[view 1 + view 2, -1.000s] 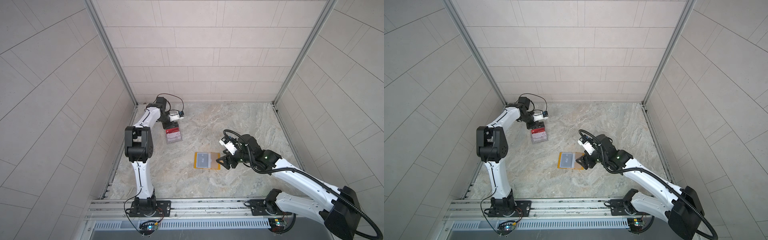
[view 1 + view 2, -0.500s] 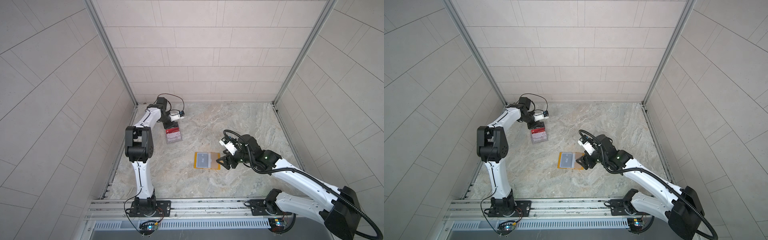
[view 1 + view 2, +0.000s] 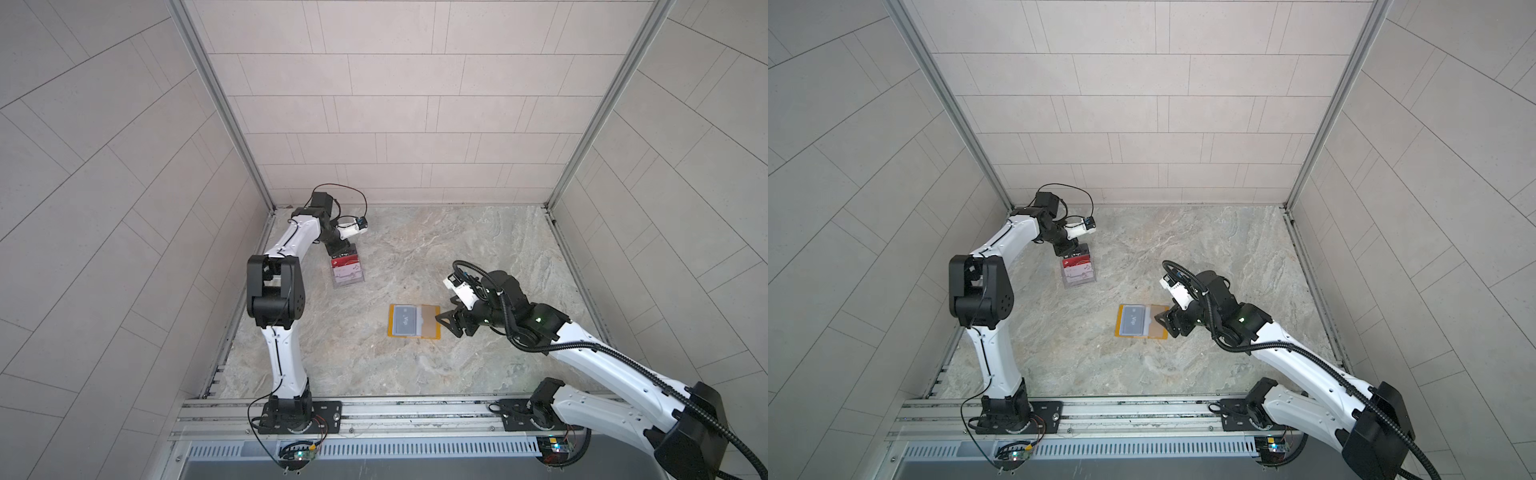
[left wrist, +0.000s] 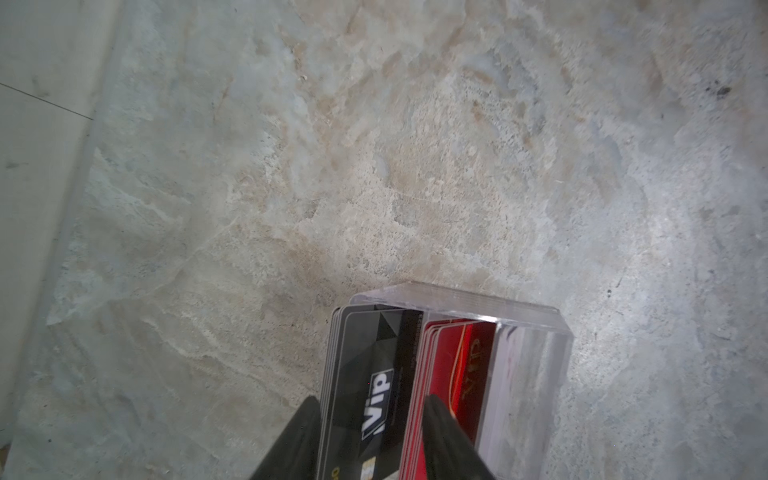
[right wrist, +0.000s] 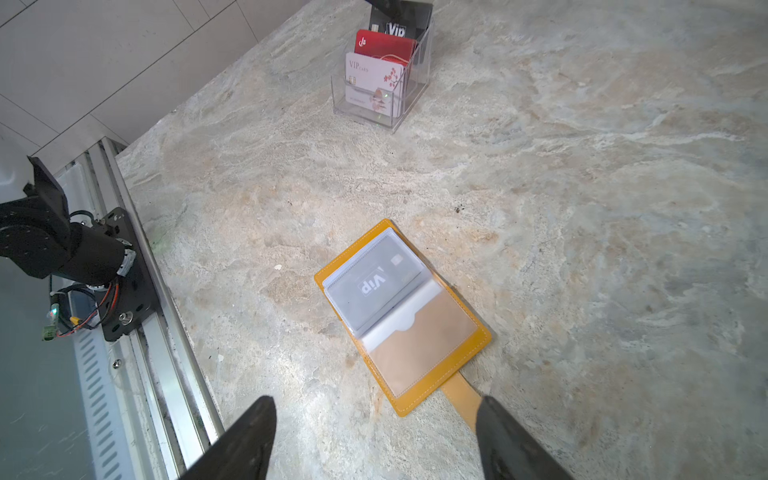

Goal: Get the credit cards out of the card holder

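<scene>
Open card holder (image 5: 424,353), seemingly one card (image 5: 370,291)

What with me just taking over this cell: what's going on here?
Two arms seem to be moving cards from the yellow card holder to a clear stand. The left end effector stands open around a dark grey Vip card in the stand's back tier, behind a red card and a white card. The holder lies open on the table, a second grey Vip card in its sleeve; the open right end effector hovers by its tab.
</scene>
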You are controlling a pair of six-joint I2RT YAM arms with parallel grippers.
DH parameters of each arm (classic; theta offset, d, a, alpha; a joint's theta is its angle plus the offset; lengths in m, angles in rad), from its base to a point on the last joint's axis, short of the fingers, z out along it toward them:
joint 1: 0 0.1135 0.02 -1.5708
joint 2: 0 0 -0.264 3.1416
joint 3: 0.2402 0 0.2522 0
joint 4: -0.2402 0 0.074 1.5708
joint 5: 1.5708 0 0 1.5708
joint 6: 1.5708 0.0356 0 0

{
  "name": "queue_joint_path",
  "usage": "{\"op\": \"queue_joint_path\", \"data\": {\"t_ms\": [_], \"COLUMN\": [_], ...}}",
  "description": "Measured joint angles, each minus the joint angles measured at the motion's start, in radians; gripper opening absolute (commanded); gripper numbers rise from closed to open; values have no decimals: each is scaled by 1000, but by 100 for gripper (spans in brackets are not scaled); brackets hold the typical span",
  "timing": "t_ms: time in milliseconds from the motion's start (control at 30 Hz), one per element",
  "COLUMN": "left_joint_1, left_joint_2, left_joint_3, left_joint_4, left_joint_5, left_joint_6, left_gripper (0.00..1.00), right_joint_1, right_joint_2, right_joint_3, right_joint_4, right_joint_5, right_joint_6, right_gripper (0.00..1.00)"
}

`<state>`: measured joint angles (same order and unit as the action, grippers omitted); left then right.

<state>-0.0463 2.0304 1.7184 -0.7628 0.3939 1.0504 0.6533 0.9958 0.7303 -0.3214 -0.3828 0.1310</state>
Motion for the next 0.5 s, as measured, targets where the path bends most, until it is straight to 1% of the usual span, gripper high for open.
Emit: {"op": "queue_joint_path", "data": {"t_ms": [67, 200, 300, 367, 500], "left_joint_1": [0, -1, -1, -1, -5], "left_joint_2": [-30, -92, -142, -195, -346], "left_joint_3": [-5, -5, -27, -91, -332], "left_joint_4": [0, 0, 16, 50, 169], "left_joint_5": [1, -4, -6, -1, 30], "left_joint_6": [-9, -42, -108, -161, -288], "left_gripper": [49, 47, 45, 45, 46], "right_joint_1": [0, -2, -2, -2, -5], "right_joint_2": [-2, -7, -10, -12, -32], "right_joint_3": [-4, -13, -17, -19, -32], "right_joint_4": [4, 14, 22, 26, 37], "right_joint_5": [10, 29, 46, 64, 102], "right_joint_6": [0, 0, 0, 1, 1], "right_gripper": [79, 79, 79, 79, 79]}}
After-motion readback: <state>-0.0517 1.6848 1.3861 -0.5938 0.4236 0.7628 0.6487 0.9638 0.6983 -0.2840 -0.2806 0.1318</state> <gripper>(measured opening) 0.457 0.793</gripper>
